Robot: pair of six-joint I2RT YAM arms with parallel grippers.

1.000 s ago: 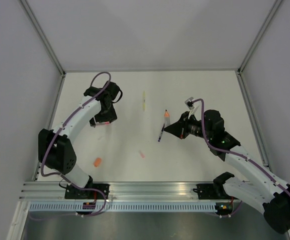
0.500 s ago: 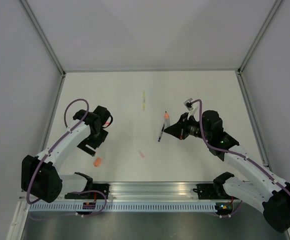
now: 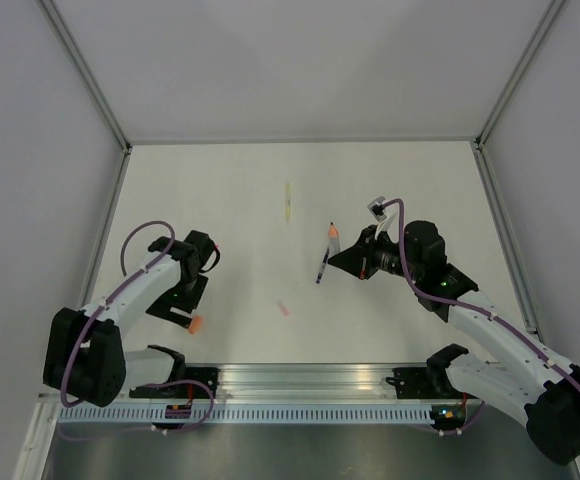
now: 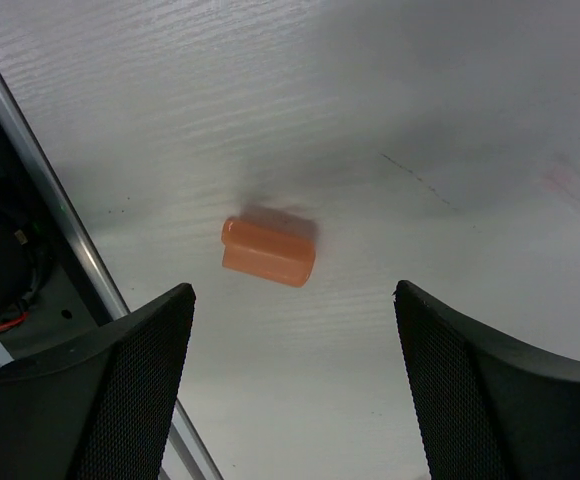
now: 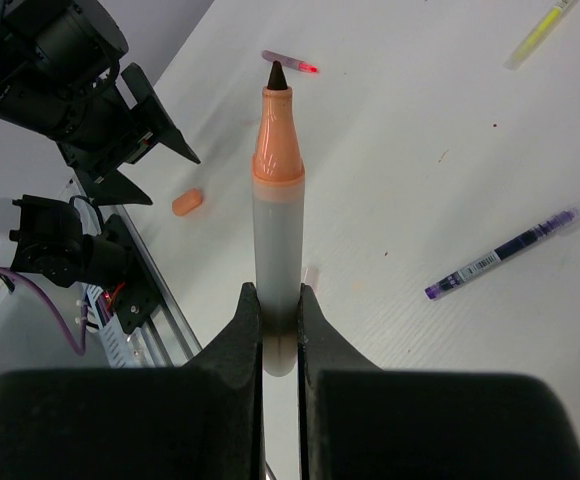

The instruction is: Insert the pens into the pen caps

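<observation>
My left gripper (image 3: 187, 310) is open and empty, low over the table. In the left wrist view the orange pen cap (image 4: 268, 251) lies on its side just beyond my left gripper (image 4: 292, 292), slightly left of centre; the same cap shows from above (image 3: 197, 323). My right gripper (image 3: 348, 256) is shut on the grey pen with the orange tip (image 5: 277, 200), held above the table (image 3: 333, 233). The pale pink cap (image 3: 284, 309) lies on the table. The dark purple pen (image 3: 322, 268) lies beside my right gripper. The yellow pen (image 3: 288, 200) lies farther back. The pink pen (image 5: 290, 63) shows beyond the held pen's tip.
The aluminium rail (image 3: 300, 378) with both arm bases runs along the near edge; it shows close on the left of the left wrist view (image 4: 70, 240). White walls with metal corner posts (image 3: 100, 100) close in the table on three sides.
My left arm has swung from the back left toward the near edge and now sits over the orange cap. My right arm and its pen have not moved.
</observation>
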